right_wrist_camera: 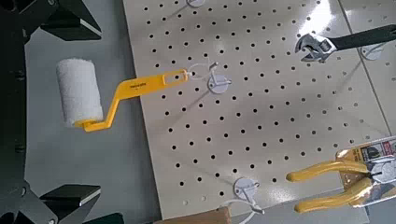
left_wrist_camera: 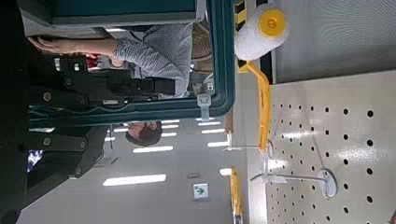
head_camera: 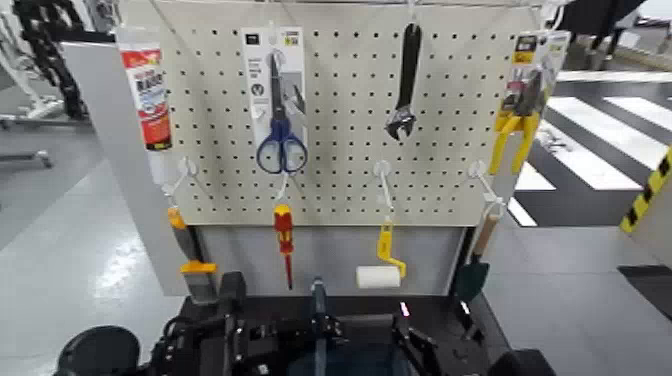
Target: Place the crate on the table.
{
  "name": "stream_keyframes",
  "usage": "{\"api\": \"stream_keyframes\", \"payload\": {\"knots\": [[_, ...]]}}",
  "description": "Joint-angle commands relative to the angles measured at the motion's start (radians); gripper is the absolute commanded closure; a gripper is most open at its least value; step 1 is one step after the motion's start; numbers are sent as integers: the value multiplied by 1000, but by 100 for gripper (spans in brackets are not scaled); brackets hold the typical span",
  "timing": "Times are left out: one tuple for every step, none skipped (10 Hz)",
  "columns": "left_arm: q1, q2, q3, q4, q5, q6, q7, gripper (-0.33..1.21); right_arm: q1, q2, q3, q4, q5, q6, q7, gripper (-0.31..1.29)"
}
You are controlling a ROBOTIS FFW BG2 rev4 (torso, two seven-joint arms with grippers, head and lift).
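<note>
The dark blue-grey crate (head_camera: 345, 358) sits at the bottom edge of the head view, with its left side wall, seen edge-on, rising in front of the pegboard. The glossy black table (head_camera: 435, 308) shows just behind it. My left gripper (head_camera: 215, 335) is at the crate's left side. In the left wrist view its fingers (left_wrist_camera: 112, 91) close on a band of the crate's wall (left_wrist_camera: 219, 56). My right gripper (head_camera: 420, 345) is at the crate's right side. In the right wrist view its fingers (right_wrist_camera: 70, 19) stand wide apart with nothing between them.
A cream pegboard (head_camera: 340, 130) stands behind the table with scissors (head_camera: 280, 120), a wrench (head_camera: 405, 85), yellow pliers (head_camera: 515, 125), a red screwdriver (head_camera: 285, 240) and a paint roller (head_camera: 378, 275). A person's grey sleeve (left_wrist_camera: 159, 51) shows in the left wrist view.
</note>
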Motion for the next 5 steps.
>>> {"api": "stream_keyframes", "payload": {"knots": [[-51, 4, -48, 57, -33, -11, -50, 119, -4, 0, 4, 5, -3, -5, 0, 14], [-61, 4, -59, 67, -42, -14, -64, 119, -5, 0, 4, 5, -3, -9, 0, 14], [-77, 4, -77, 87, -56, -20, -90, 119, -5, -2, 4, 6, -5, -10, 0, 14], [-94, 4, -89, 101, -79, -27, -113, 119, -8, -3, 7, 8, -5, -13, 0, 14], [-106, 4, -98, 110, -88, -31, -128, 119, -10, -3, 9, 11, -8, -16, 0, 14]]}}
